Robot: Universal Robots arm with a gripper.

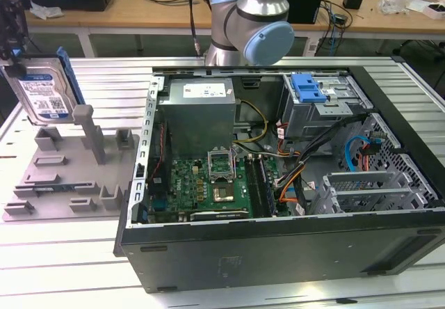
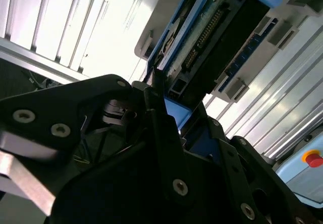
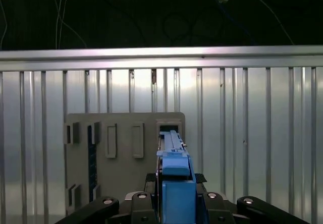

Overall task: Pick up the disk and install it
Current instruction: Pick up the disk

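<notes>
1. The disk (image 1: 45, 90) is a flat silver drive in a blue plastic frame. It stands on edge at about ten o'clock in the exterior view, with its labelled face toward the camera.
2. The gripper (image 3: 175, 181) is clenched on the disk. In both wrist views its black fingers (image 2: 159, 113) press the blue frame from either side.
3. In the first wrist view the disk shows edge-on over a corner slot of the grey holder (image 1: 62, 173). I cannot tell whether it is clear of the slot.
4. The holder, a plate of posts and slots, lies at eight o'clock on the ribbed metal table (image 1: 55, 267).
5. The open computer case (image 1: 278, 253) spans the centre to four o'clock.
   - A grey power supply box (image 1: 198, 117) sits at the case's eleven o'clock.
   - A green circuit board (image 1: 208, 184) lies toward seven.
   - A blue latch piece (image 1: 309, 86) sits on the drive cage at one.
   - Cables (image 1: 292, 177) run between them.
6. The disk's label is white with a blue band and barcodes. The power supply bears a white sticker (image 1: 208, 88). The print on both is too small to read.
</notes>
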